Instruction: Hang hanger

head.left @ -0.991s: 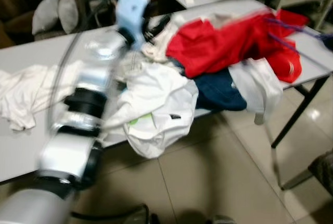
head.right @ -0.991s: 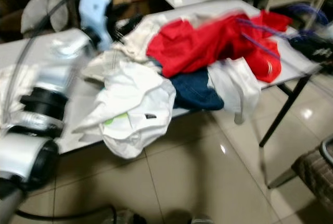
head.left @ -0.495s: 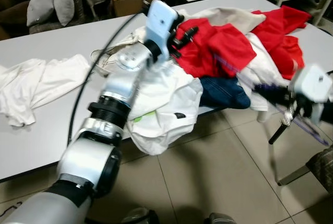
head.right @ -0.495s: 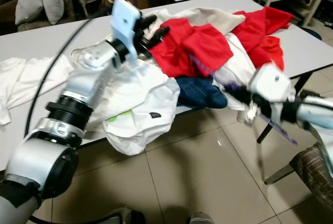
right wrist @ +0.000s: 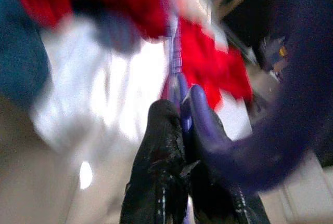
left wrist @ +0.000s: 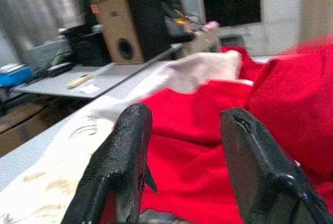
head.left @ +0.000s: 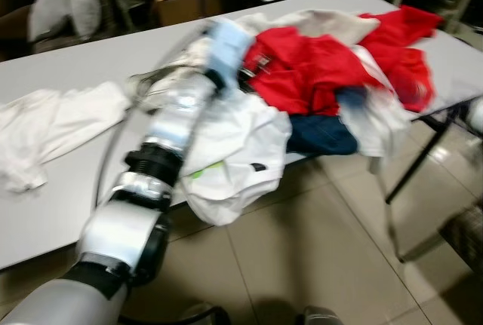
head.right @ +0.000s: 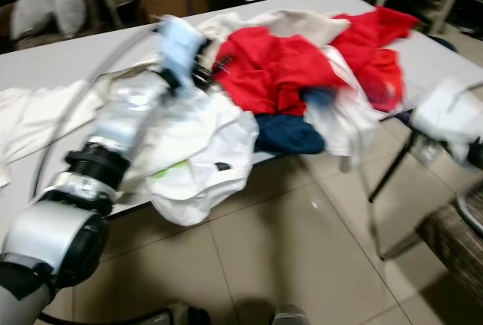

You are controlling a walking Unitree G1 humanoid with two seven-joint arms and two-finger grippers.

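Observation:
A purple plastic hanger (right wrist: 291,104) is clamped between the black fingers of my right gripper (right wrist: 179,104), its thin bar running out toward the clothes. That arm (head.right: 451,118) is a white blur at the right edge, beside the table end. My left arm reaches across the grey table (head.left: 68,212) to a heap of clothes. Its gripper (left wrist: 184,117) is open just above a red garment (head.left: 317,61), with nothing between the fingers. A white shirt (head.left: 234,151) hangs over the table's front edge, next to a dark blue garment (head.left: 321,135).
A white cloth (head.left: 53,125) lies on the table's left part. A black table leg (head.left: 411,163) slants down to the tiled floor. A chair seat (head.right: 453,242) stands at the lower right. A second table with a speaker (left wrist: 132,24) is behind.
My right arm has pulled back to the right edge with the hanger. My left gripper has dropped lower onto the red clothes. The picture is blurred from motion.

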